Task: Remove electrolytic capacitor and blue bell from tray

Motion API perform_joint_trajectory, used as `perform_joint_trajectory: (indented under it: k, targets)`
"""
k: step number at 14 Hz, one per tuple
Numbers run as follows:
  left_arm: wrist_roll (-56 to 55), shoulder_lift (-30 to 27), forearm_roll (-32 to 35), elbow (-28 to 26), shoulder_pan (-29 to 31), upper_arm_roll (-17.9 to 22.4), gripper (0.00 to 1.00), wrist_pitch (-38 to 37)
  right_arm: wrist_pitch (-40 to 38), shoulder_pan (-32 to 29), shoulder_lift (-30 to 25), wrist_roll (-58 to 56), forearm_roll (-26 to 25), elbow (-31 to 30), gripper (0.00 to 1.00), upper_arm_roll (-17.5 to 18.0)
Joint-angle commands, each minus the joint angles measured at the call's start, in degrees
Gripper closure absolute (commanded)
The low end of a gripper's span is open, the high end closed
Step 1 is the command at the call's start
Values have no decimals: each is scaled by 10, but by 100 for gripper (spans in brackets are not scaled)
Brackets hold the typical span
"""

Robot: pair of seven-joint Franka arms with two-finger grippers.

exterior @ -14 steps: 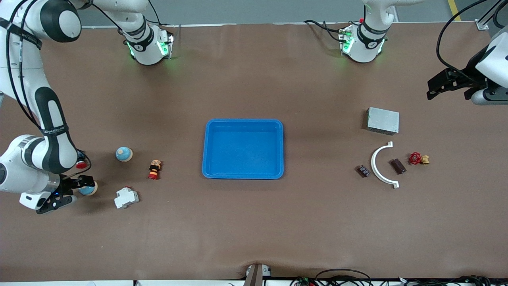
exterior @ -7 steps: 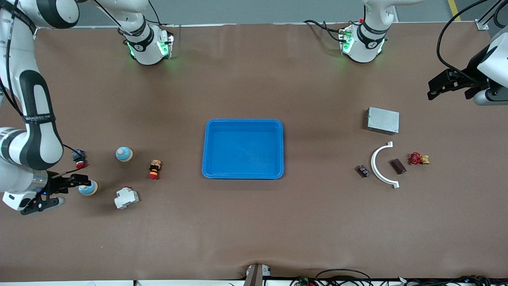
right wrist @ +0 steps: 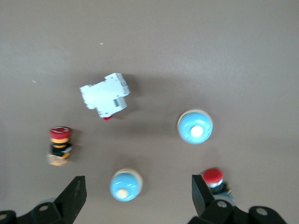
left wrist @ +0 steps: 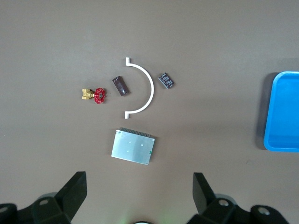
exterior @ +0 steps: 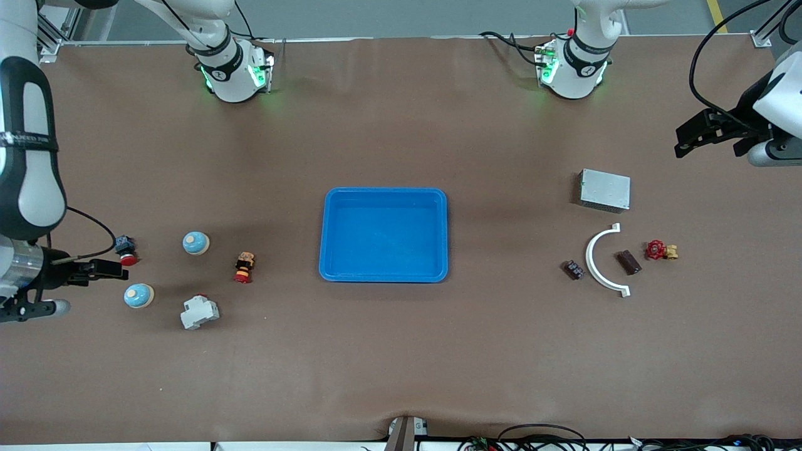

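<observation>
Two blue bells with cream knobs stand on the table toward the right arm's end: one (exterior: 196, 243) (right wrist: 125, 185) farther from the front camera, one (exterior: 138, 295) (right wrist: 195, 127) nearer. My right gripper (exterior: 94, 290) (right wrist: 138, 184) hangs open and empty in the air beside the nearer bell, at the table's end. The capacitor (exterior: 628, 262) (left wrist: 119, 86), a small brown cylinder, lies toward the left arm's end inside a white arc (exterior: 604, 260) (left wrist: 145, 88). Above that end of the table, my left gripper (exterior: 680, 143) (left wrist: 138, 184) is open and empty.
A blue tray (exterior: 383, 235) (left wrist: 282, 112) sits mid-table. By the bells are a white breaker (exterior: 199, 312), a red-and-yellow button (exterior: 244, 267) and a red push button (exterior: 125, 250). By the capacitor are a metal box (exterior: 604, 190), a red valve (exterior: 659, 250) and a small dark component (exterior: 572, 269).
My right gripper has drawn back from the nearer bell toward the table's end, still open. The bell stays on the table. The left arm has barely moved.
</observation>
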Motion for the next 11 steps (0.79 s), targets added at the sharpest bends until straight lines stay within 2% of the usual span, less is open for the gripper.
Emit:
perform_joint_trajectory:
  k: [1, 5, 8, 11]
  targets:
    - [-6, -4, 13, 2, 0, -2, 0, -7, -33, 10, -55, 88, 22, -18, 0, 2]
    - [-6, -2, 13, 1, -1, -2, 0, -7, -79, 77, -114, 201, 14, -14, 0, 0]
    - [-5, -2, 13, 1, -1, -3, 0, -7, -104, 102, -138, 196, -46, 10, 0, 2]
    - [-6, -2, 12, 1, -1, -3, 0, -7, -135, 104, -138, 197, -59, 41, 0, 0]
